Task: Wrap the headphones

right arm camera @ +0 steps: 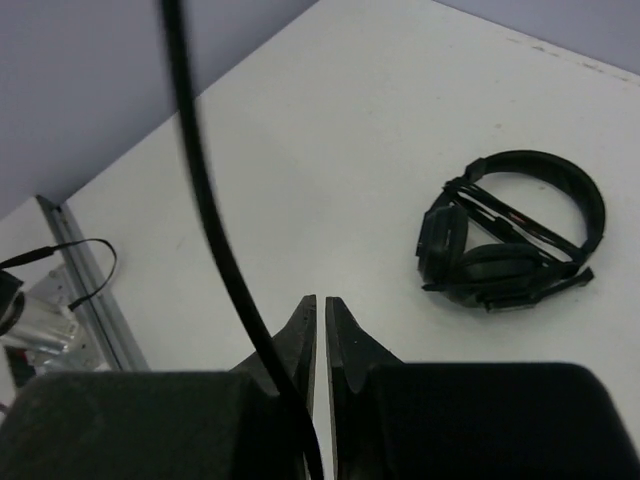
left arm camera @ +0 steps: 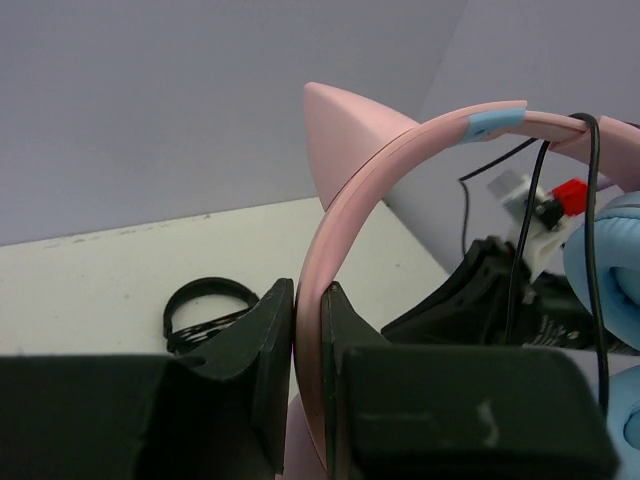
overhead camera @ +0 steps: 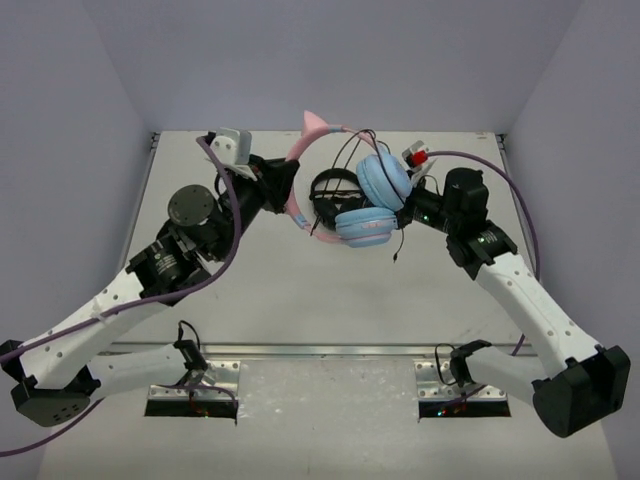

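Observation:
The headphones are held up above the back middle of the table, with light blue earcups (overhead camera: pixel 383 178) and a pink eared headband (overhead camera: pixel 297 152). My left gripper (overhead camera: pixel 287 180) is shut on the headband (left arm camera: pixel 400 150), which runs up between the jaws (left arm camera: pixel 308 300). The thin dark cable (overhead camera: pixel 345 150) loops over the band and hangs down past the earcups. My right gripper (overhead camera: pixel 408 212) is just right of the earcups. In the right wrist view its jaws (right arm camera: pixel 320 305) are nearly together, and the cable (right arm camera: pixel 200 180) runs down across the left finger into the gap at their base.
All-black headphones (overhead camera: pixel 328 190) lie on the table under the held pair, and also show in the left wrist view (left arm camera: pixel 205 312) and the right wrist view (right arm camera: pixel 510 235). A metal rail (overhead camera: pixel 320 350) runs along the table's near edge. Grey walls enclose the table.

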Available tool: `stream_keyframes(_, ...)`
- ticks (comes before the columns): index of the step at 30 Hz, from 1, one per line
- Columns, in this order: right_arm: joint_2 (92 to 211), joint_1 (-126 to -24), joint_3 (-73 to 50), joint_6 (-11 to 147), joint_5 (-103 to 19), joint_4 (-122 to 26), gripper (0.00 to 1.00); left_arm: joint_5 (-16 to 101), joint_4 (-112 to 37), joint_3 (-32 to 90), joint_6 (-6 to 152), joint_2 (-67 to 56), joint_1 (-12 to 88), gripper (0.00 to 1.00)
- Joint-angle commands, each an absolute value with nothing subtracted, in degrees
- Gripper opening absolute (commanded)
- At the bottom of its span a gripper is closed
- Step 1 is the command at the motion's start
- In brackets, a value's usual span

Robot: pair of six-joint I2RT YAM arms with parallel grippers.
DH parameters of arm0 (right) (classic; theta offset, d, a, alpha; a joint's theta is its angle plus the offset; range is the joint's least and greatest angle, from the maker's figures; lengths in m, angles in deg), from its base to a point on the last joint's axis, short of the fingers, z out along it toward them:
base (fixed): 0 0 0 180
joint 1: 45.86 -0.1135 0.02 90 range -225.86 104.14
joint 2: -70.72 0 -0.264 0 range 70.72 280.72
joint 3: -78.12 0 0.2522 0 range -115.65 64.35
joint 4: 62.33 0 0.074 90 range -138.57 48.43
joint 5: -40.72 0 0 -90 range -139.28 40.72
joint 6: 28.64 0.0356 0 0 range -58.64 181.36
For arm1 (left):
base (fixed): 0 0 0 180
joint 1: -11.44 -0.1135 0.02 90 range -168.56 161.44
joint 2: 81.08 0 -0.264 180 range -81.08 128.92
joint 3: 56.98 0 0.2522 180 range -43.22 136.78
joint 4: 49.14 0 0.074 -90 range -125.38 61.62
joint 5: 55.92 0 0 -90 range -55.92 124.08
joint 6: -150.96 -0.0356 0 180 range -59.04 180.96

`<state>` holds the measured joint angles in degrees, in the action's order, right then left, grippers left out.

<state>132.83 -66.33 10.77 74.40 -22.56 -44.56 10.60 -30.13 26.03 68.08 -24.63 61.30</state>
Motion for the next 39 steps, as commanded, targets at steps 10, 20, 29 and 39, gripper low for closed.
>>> stream_keyframes(10, 132.9, -77.9, 18.8, 86.0, -22.0, -64.3, 0.01, -0.4, -32.7, 38.4, 85.1, -25.3, 61.4, 0.0)
stream_keyframes(20, 128.4, -93.2, 28.1, 82.0, -41.5, -66.2, 0.01, -24.0, -28.9, 45.4, 84.9, -15.5, 61.4, 0.0)
stream_keyframes(29, 127.6, -106.7, 26.0, 72.9, -54.4, -58.2, 0.01, -26.6, -20.0, 51.7, 87.8, -4.8, 53.1, 0.0)
stream_keyframes(39, 131.5, -110.6, 10.2, 68.2, -52.0, -39.0, 0.01, -33.4, -26.2, 41.5, 84.0, -0.7, 51.3, 0.0)
